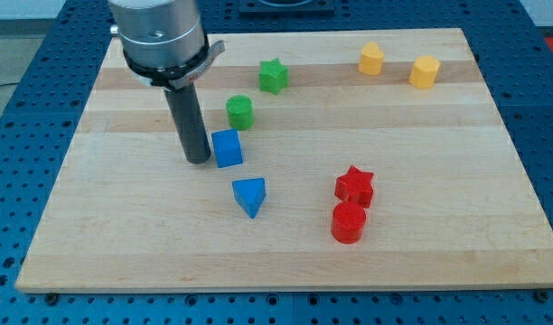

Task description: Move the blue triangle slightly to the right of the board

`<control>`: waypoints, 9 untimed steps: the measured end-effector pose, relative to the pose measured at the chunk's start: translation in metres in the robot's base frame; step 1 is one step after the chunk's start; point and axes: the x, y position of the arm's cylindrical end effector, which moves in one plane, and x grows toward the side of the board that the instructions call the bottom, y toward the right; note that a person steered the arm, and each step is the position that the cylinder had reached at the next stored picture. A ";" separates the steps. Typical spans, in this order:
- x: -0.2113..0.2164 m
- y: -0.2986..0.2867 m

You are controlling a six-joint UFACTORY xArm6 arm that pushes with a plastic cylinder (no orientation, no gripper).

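The blue triangle (249, 196) lies on the wooden board (123, 235), a little left of the board's middle and toward the view's bottom. My tip (198, 160) rests on the board just left of a blue cube (227, 148), close to or touching its left side. The tip is up and to the left of the blue triangle, with a clear gap between them.
A green cylinder (239, 112) stands just above the blue cube. A green star (274, 76) is above that. A red star (354, 185) and red cylinder (349, 222) sit right of the triangle. Two yellow blocks (371, 60) (424, 71) are at the top right.
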 end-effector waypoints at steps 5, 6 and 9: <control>0.080 0.036; 0.087 0.037; 0.090 0.084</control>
